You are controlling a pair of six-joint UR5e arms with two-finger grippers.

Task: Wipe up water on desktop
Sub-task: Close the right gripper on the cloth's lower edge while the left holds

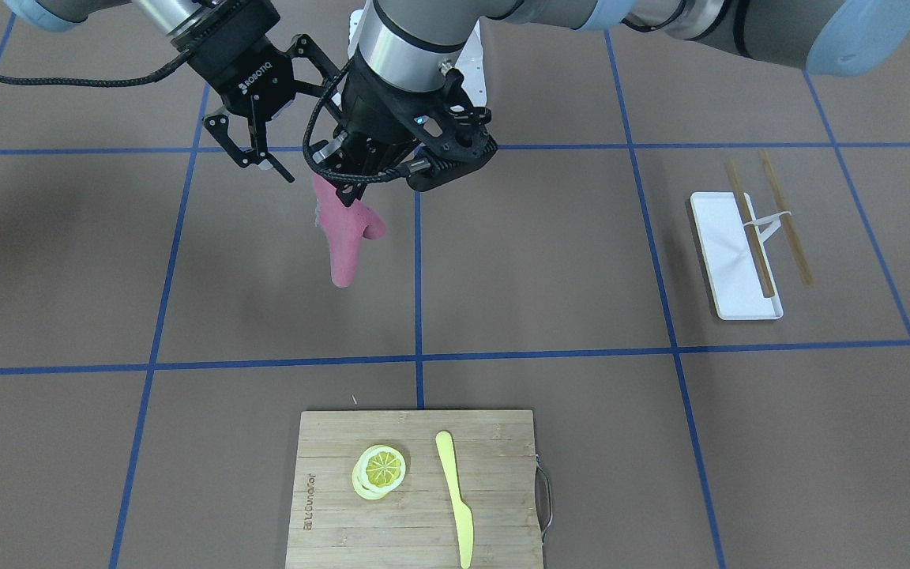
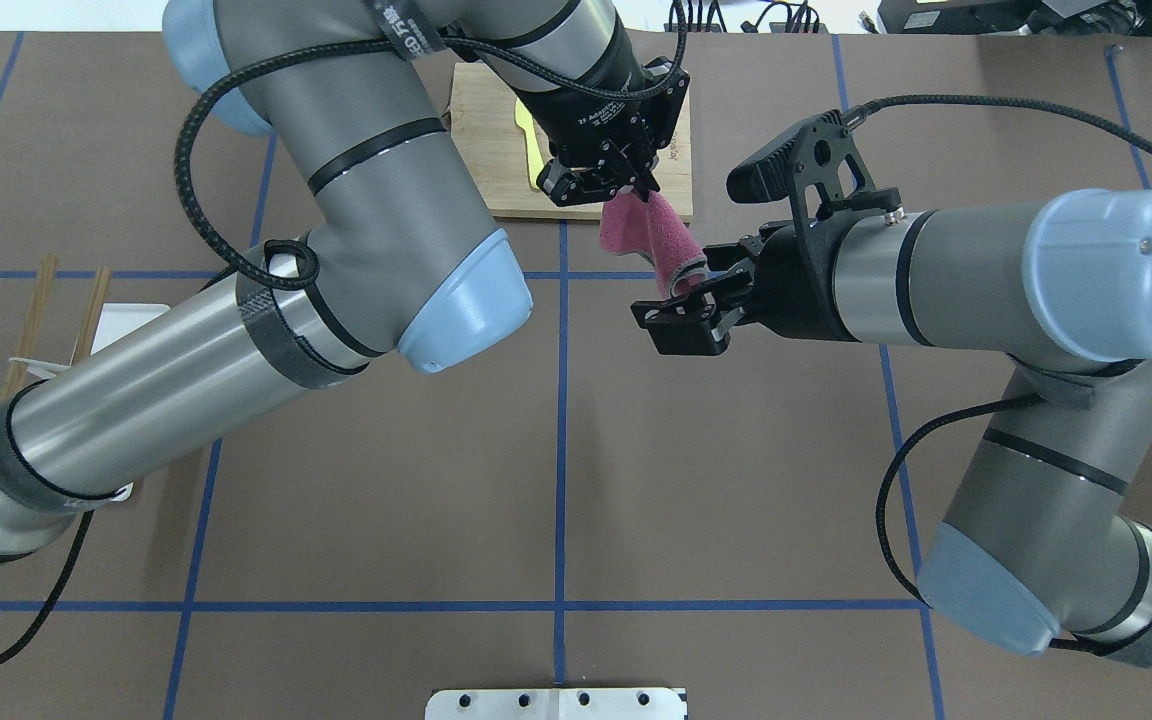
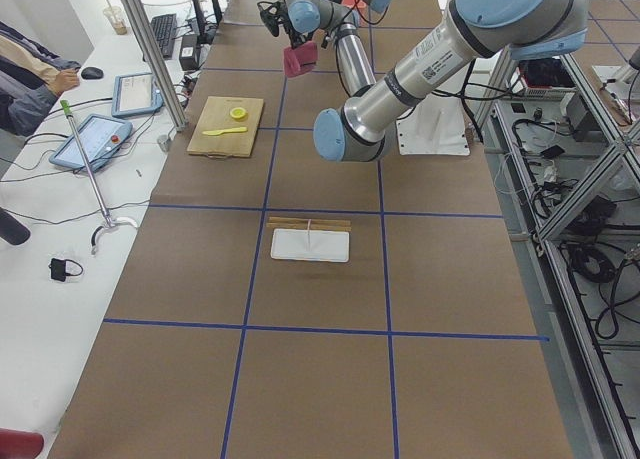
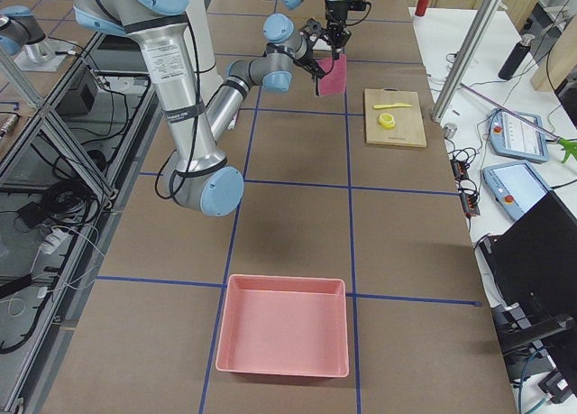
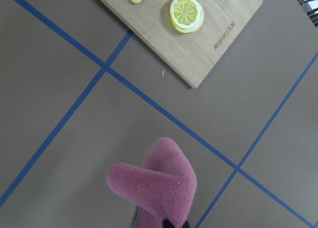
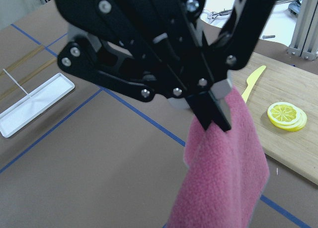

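My left gripper (image 1: 347,188) is shut on the top of a pink cloth (image 1: 344,233), which hangs well above the brown desktop (image 1: 542,261). It also shows in the overhead view (image 2: 624,190) with the cloth (image 2: 651,245) below it. My right gripper (image 1: 265,167) is open and empty, close beside the cloth, and in the overhead view (image 2: 681,305) it sits at the cloth's lower end. The right wrist view shows the left fingers (image 6: 213,109) pinching the cloth (image 6: 223,178). I see no water on the desktop.
A bamboo cutting board (image 1: 502,474) carries lemon slices (image 1: 380,470) and a yellow knife (image 1: 455,498). A white tray (image 1: 727,269) with chopsticks (image 1: 751,237) lies toward my left side. A pink bin (image 4: 284,337) stands at the right end.
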